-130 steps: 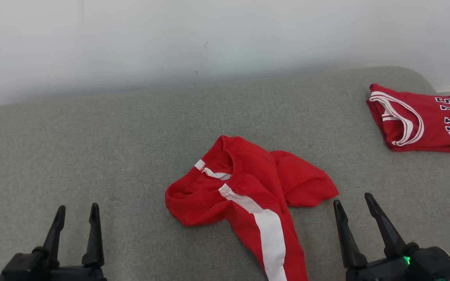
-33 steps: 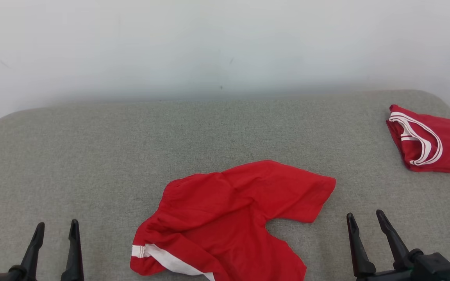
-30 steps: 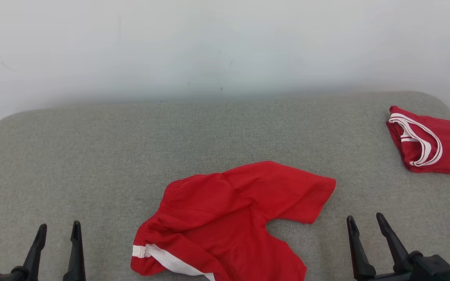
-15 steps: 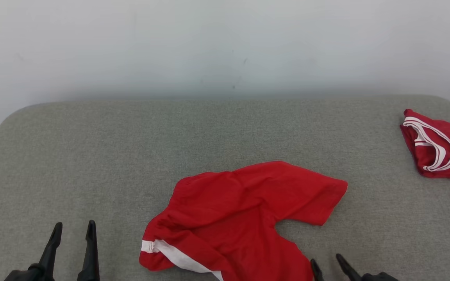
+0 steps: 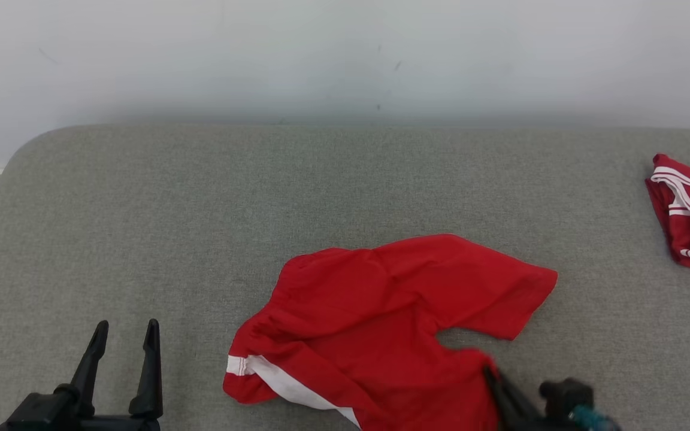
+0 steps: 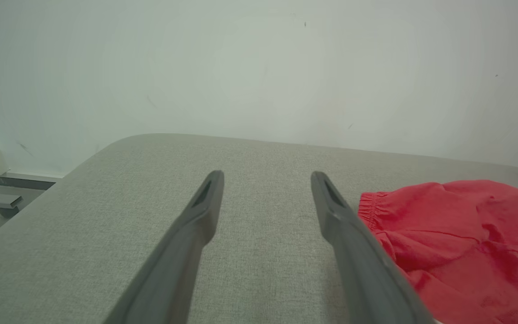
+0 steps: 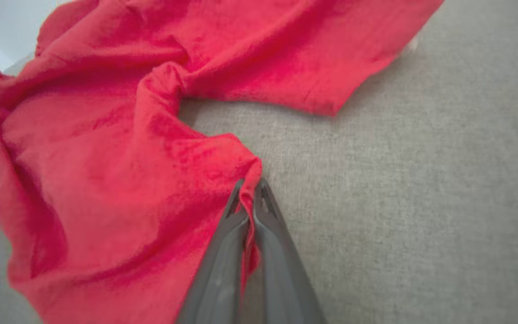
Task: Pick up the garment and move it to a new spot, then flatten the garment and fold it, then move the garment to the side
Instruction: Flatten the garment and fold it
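Right pincer [image 5: 491, 373] is clenched on the shorts [image 5: 393, 311]. In the right wrist view both fingers are pressed together with a fold of red cloth pinched between the tips [image 7: 250, 188], at the hem edge next to the notch between the two legs. The cloth [image 7: 106, 157] bunches up to the left of the grip, with bare desk [image 7: 421, 202] to the right.

Left pincer [image 5: 127, 326] is released, jaws wide apart, nothing between them. It sits low at the near left and is not touching the shorts. In its wrist view [image 6: 266, 177] the tips are over bare desk, and the elastic waistband [image 6: 369, 202] is just off the right-hand finger.

The shorts lie crumpled near the front middle of the grey desk [image 5: 141, 197], a little right of centre. The white side stripe [image 5: 279, 383] is at the near-left edge, and one leg is spread toward the right. The near edge runs out of the head view.

A second red garment, a jersey [image 5: 689, 215] with white trim, is folded at the far right edge of the desk, well apart from the shorts. A white wall [image 5: 321, 54] is behind.
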Robot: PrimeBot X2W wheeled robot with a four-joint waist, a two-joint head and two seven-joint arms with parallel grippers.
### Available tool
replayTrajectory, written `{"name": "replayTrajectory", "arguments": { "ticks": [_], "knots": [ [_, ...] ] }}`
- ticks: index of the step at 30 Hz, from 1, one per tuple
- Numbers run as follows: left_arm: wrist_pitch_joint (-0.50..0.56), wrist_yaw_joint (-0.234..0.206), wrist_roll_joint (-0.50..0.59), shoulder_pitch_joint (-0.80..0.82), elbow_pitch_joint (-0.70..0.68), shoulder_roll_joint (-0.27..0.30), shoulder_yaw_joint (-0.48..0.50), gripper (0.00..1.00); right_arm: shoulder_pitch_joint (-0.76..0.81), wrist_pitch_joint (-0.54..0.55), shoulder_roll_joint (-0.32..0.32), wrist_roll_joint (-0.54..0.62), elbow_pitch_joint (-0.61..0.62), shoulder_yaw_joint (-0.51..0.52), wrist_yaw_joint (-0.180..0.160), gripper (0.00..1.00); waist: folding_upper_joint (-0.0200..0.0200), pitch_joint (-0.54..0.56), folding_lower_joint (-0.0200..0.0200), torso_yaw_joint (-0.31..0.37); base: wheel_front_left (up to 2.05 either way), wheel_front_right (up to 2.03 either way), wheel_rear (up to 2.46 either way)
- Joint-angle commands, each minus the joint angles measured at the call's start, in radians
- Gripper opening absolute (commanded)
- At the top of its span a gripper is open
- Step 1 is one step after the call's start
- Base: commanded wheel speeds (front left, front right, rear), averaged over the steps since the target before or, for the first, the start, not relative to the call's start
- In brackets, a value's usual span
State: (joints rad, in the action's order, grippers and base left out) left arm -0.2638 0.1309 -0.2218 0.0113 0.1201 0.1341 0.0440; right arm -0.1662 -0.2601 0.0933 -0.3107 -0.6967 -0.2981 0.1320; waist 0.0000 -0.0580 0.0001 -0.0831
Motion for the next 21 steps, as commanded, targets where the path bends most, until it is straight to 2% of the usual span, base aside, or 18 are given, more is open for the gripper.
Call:
{"name": "replayTrajectory", "arguments": {
  "ticks": [1, 7, 12, 17, 19, 21],
  "knots": [
    [0.0, -0.001, -0.003, 0.013, 0.004, 0.003, 0.001, 1.0, -0.031, -0.005, 0.026, -0.003, 0.036, 0.027, -0.003, 0.0, 0.0, -0.006, -0.0001, -0.002, 0.0, 0.0, 0.0],
    [0.0, -0.001, -0.007, 0.027, 0.009, -0.006, -0.012, 1.0, -0.12, -0.005, 0.101, -0.003, 0.092, 0.077, -0.003, 0.0, 0.0, -0.013, -0.0001, -0.015, 0.0, 0.0, 0.0],
    [0.0, -0.001, -0.012, 0.045, 0.015, -0.01, -0.034, 1.0, -0.236, -0.001, 0.16, -0.005, 0.024, 0.063, -0.003, 0.0, 0.0, -0.032, -0.0001, -0.041, 0.0, 0.0, 0.0],
    [0.0, -0.001, -0.016, 0.055, 0.022, -0.014, -0.041, 1.0, -0.323, 0.006, 0.174, -0.02, -0.078, 0.05, -0.003, 0.0, 0.0, -0.047, -0.0001, -0.052, 0.0, 0.0, 0.0],
    [0.0, -0.001, -0.016, 0.061, 0.024, -0.018, -0.043, 1.0, -0.357, 0.007, 0.176, -0.014, -0.126, 0.033, -0.003, 1.0, 0.0, -0.051, -0.0001, -0.055, 0.0, 0.0, 0.0],
    [0.0, -0.001, -0.017, 0.061, 0.026, -0.019, -0.04, 1.0, -0.384, 0.0, 0.181, -0.003, -0.149, 0.028, -0.003, 1.0, 0.0, -0.05, -0.0001, -0.051, 0.0, 0.0, 0.0]
  ]
}}
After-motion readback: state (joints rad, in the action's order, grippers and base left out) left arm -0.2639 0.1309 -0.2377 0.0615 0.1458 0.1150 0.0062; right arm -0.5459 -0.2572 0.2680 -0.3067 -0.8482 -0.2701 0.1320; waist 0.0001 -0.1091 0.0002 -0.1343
